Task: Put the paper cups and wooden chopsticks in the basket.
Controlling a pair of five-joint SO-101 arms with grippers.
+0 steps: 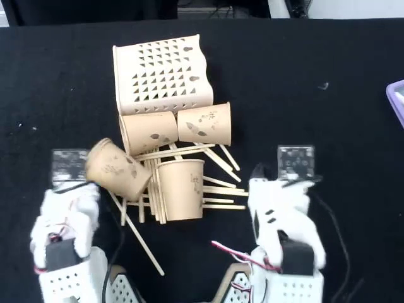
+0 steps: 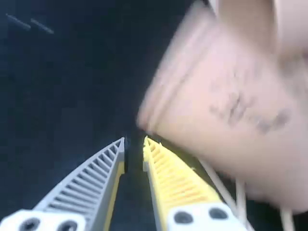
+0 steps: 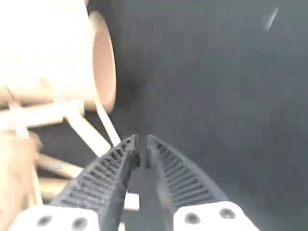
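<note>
Overlooking from high, basket point(image 1: 163, 74): lying on its side at the far end of the pile on the black table point(image 1: 328, 63), perforated wall facing up, touching two cups.
High, far-left cup point(image 1: 149, 131) and far-right cup point(image 1: 205, 124): lying side by side against the basket, long axes running across the table, rims pointing outward, away from each other.
High, near cup point(image 1: 182, 189): lying on the sticks, long axis running from arms to basket, wider end facing the basket.
High, tilted cup point(image 1: 118, 168): lying aslant just ahead of the left arm point(image 1: 63, 214).
High, chopsticks point(image 1: 221, 189): lying crossed under the cups, some pointing across the table, some toward the arms; loose chopstick point(image 1: 136, 232) slanting between the arms.
Left wrist, left gripper point(image 2: 134, 140): moving clenched to a thin slit, gripping nothing, tips just short of the tilted cup point(image 2: 226, 110), rim end nearest; dark print on its wall blurring past reading.
Right wrist, right gripper point(image 3: 142, 139): moving, barely open, gripping nothing, tips beside the chopsticks point(image 3: 86, 134); far-right cup point(image 3: 57, 53) lying beyond, rim facing open table.
</note>
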